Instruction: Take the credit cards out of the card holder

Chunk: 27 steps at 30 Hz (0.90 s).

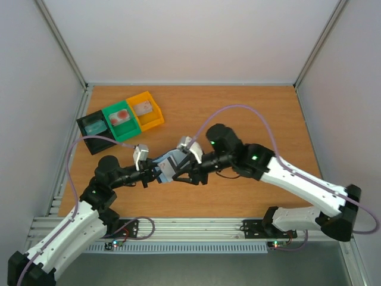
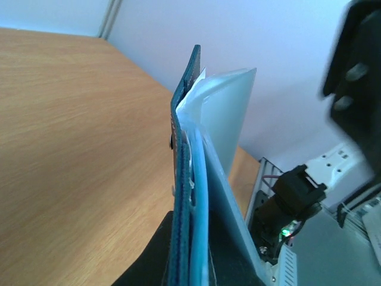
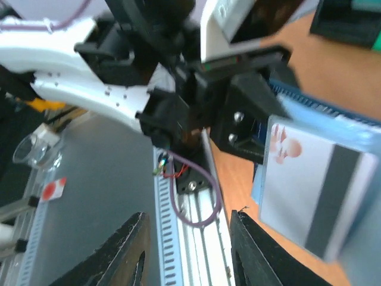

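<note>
- Card holder (image 1: pixel 168 164): clamped at its lower edge in the left pincer (image 1: pixel 155 173) and held up off the bench (image 1: pixel 256 119). It stands edge-on to that wrist camera, with its leaves rising straight out past the fingertips.
- Left pincer: closed tight on the holder, with no gap showing at the grip.
- Right pincer (image 3: pixel 189 221): fingers partly open with nothing between them. From above it sits tip to tip with the left pincer, close against the holder's far side. I cannot tell whether a finger touches it.
- Card (image 3: pixel 309 196): pale, with a dark stripe and reddish marks, sticking partly out of a blue pocket. It lies ahead of the right pincer, outside its right finger and not between the fingers.
- Further out, well beyond the left pincer and to its left, three bins stand in a row. The black bin (image 1: pixel 81 126) holds a teal card (image 1: pixel 95 126), the green bin (image 1: pixel 133 136) a pale red-marked card (image 1: pixel 121 116) and the yellow bin (image 1: pixel 157 122) a pale card (image 1: pixel 143 108).
- Progress, as I judge it: three cards look to be out and sorted. At least one is left, half-exposed. The right pincer must centre on its free edge, close and draw it out. Whether more cards hide in the pockets cannot be seen.
</note>
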Each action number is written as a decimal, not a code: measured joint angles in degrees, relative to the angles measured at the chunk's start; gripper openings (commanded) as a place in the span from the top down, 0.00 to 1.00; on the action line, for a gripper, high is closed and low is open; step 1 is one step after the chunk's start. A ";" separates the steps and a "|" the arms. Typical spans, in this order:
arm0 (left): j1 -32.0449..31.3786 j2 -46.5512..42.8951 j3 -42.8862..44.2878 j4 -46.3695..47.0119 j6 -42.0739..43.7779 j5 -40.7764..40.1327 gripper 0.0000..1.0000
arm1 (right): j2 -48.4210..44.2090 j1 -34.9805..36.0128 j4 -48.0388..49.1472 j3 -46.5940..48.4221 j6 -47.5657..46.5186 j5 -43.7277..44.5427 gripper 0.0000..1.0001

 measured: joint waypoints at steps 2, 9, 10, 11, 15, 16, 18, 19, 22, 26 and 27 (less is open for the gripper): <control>0.00 0.00 -0.66 2.84 -0.72 1.99 1.00 | 3.69 1.62 0.63 -0.17 -0.90 -1.55 0.64; 0.00 -0.76 -1.16 9.97 -1.86 9.31 1.00 | 4.24 -4.00 3.06 -4.90 -1.14 -2.93 0.62; 0.09 -0.79 -1.16 10.54 -1.73 9.77 1.00 | 3.91 -4.57 3.28 -4.98 -1.14 -3.15 0.62; 0.13 -0.79 -1.16 11.08 -1.66 10.10 1.00 | 3.74 -4.70 3.63 -4.98 -1.14 -3.56 0.62; 0.13 -0.76 -1.16 12.50 -1.31 11.87 1.00 | 3.69 -4.66 4.39 -4.98 -1.31 -5.14 0.62; 0.13 -0.76 -1.16 12.70 -1.20 12.15 1.00 | 3.69 -4.66 4.44 -4.98 -1.38 -5.64 0.63; 0.11 -0.76 -1.16 12.94 -0.98 12.61 1.00 | 3.74 -4.66 4.61 -4.98 -1.46 -7.02 0.67; 0.11 -0.76 -1.16 13.07 -0.90 12.74 1.00 | 3.89 -4.66 4.83 -4.96 -1.49 -7.98 0.70; 0.04 -0.74 -1.16 13.46 -0.76 13.14 1.00 | 5.70 -4.74 5.16 -4.09 -1.44 -10.69 0.76; 0.00 -0.76 -1.49 13.46 -0.76 13.16 1.00 | 7.39 -5.20 5.68 -3.61 -1.40 -13.64 0.84; 0.00 -0.76 -1.49 13.51 -0.79 13.22 1.00 | 7.39 -5.18 5.75 -3.63 -1.27 -14.29 0.86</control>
